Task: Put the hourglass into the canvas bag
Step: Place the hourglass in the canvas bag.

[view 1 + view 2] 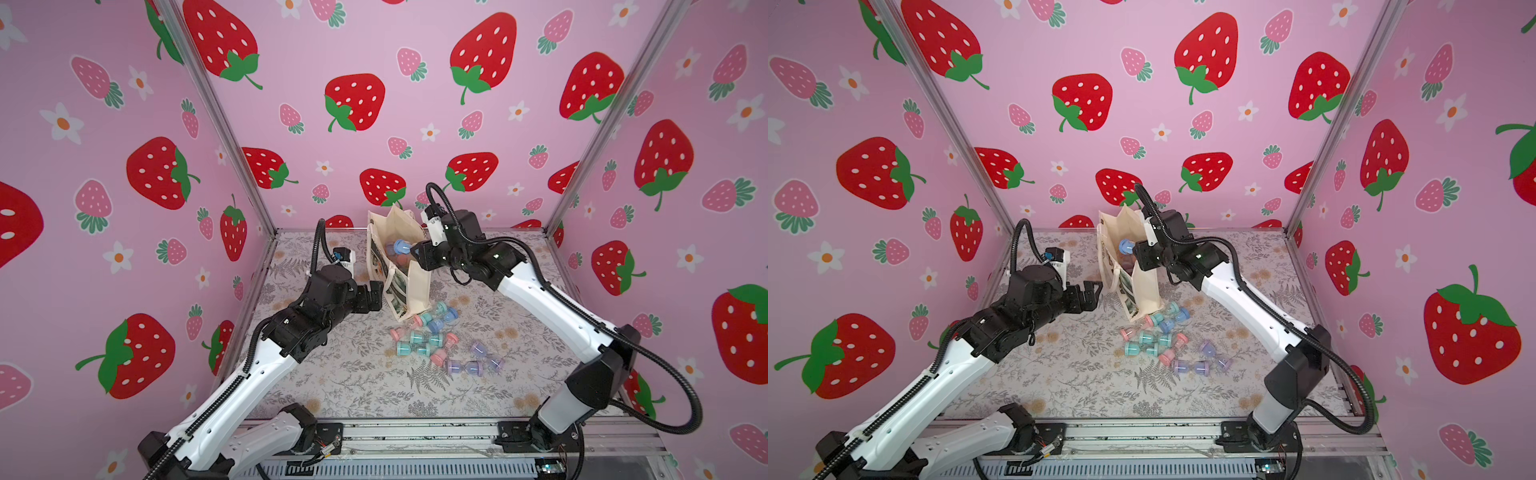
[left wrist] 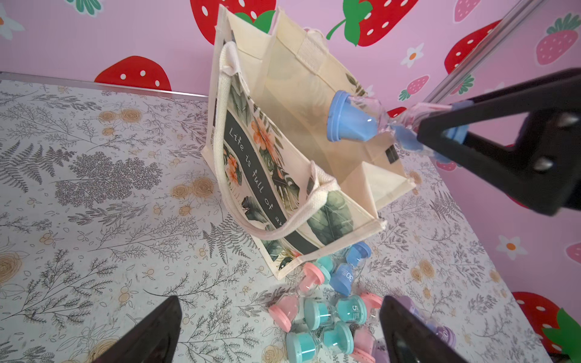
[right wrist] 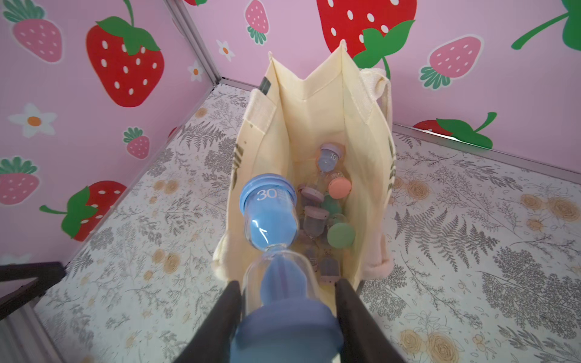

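**A:** What do the arms look like?

**B:** The left arm [image 1: 266,361] and the right arm [image 1: 552,307] both have glossy white shells on the long links, dotted with small dark holes. Each joint has a chunky black housing.

**A:** Cables?

**B:** A black ribbed hose [image 1: 681,415] runs outside each arm. The left arm's hose runs along its white shell.

**A:** Any markings?

**B:** A small green light [image 1: 496,256] glows on a black joint of the right arm. The left wrist has a white block with a blue plug [image 1: 340,252].

**A:** And the end effectors?

**B:** Matte black. The left end effector [image 2: 281,303] has tapering fingers [image 2: 151,333]. The right end effector [image 3: 287,284] has a triangular finger with two silver screws [image 2: 567,120].
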You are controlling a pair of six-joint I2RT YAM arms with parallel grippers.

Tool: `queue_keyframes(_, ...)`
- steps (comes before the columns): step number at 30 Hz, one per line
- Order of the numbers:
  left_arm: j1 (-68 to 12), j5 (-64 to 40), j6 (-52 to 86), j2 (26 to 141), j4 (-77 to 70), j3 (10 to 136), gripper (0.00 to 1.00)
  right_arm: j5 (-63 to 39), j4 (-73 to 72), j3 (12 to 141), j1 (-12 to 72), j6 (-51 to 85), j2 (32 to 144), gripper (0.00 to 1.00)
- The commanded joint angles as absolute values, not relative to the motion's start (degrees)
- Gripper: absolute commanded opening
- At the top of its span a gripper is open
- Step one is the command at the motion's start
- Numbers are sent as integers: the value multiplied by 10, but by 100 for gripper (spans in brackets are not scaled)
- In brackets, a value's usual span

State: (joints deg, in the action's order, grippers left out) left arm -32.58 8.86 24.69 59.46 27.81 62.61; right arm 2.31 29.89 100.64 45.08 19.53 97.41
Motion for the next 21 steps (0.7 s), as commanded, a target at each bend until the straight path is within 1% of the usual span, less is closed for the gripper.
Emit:
queue_keyframes(1,-307,70,254,609,222,622,99,51,271,1060,444,166,1015,24)
queue_keyframes(13,-278,54,267,650,179,599,99,82,290,1216,439,109,1213,24)
queue_keyframes(21,-270,48,272,656,176,587,99,58,289,1250,434,88,1291,24)
